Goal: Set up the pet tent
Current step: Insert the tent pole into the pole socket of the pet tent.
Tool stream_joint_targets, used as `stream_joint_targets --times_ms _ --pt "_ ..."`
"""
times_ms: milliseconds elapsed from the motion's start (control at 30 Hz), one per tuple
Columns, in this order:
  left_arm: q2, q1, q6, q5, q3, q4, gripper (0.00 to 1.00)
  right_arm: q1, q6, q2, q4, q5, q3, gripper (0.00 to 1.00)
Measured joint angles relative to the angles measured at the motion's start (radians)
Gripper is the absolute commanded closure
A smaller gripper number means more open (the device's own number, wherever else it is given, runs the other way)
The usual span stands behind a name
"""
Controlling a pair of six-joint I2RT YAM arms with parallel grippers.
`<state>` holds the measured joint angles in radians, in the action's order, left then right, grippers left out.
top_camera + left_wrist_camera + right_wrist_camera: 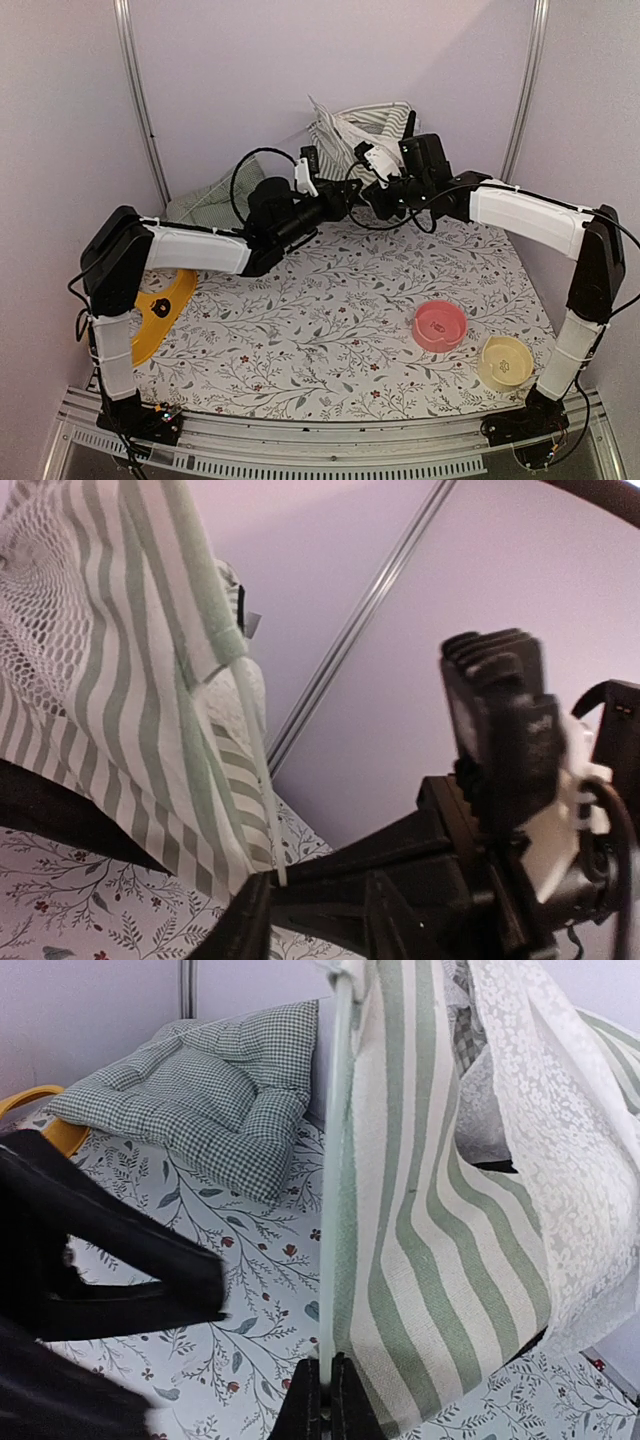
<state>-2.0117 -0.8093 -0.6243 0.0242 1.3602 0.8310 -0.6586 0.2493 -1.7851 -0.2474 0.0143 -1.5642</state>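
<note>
The pet tent (352, 125) is a slumped heap of green-and-white striped fabric and white mesh at the back of the table. One of its thin pale poles (328, 1260) runs down the edge of a striped panel (430, 1240). My right gripper (326, 1392) is shut on the lower end of that pole. In the left wrist view the same pole (258, 780) ends at the right gripper's black fingers (350, 865). My left gripper (205, 1300) stands open just left of the pole, not touching it. Both grippers meet in front of the tent, left gripper (345, 198) and right gripper (367, 192).
A green checked cushion (205, 205) lies at the back left, also seen as cushion (200, 1090). A yellow curved bowl stand sits at the left edge. A pink bowl (440, 325) and a pale yellow bowl (505, 360) stand front right. Walls close in behind.
</note>
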Motion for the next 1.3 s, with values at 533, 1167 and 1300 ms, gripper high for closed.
stream_joint_targets --times_ms 533,1167,1300 --pt "0.491 0.076 0.03 0.069 -0.306 -0.209 0.47 0.065 0.052 0.149 0.127 0.024 0.162 1.0" --pt "0.567 0.59 0.352 -0.066 -0.161 -0.987 0.33 0.142 0.153 0.4 0.43 -0.034 0.603 1.0" --pt "0.461 0.611 0.426 -0.047 -0.107 -1.001 0.32 0.142 0.156 0.452 0.588 -0.039 0.777 1.0"
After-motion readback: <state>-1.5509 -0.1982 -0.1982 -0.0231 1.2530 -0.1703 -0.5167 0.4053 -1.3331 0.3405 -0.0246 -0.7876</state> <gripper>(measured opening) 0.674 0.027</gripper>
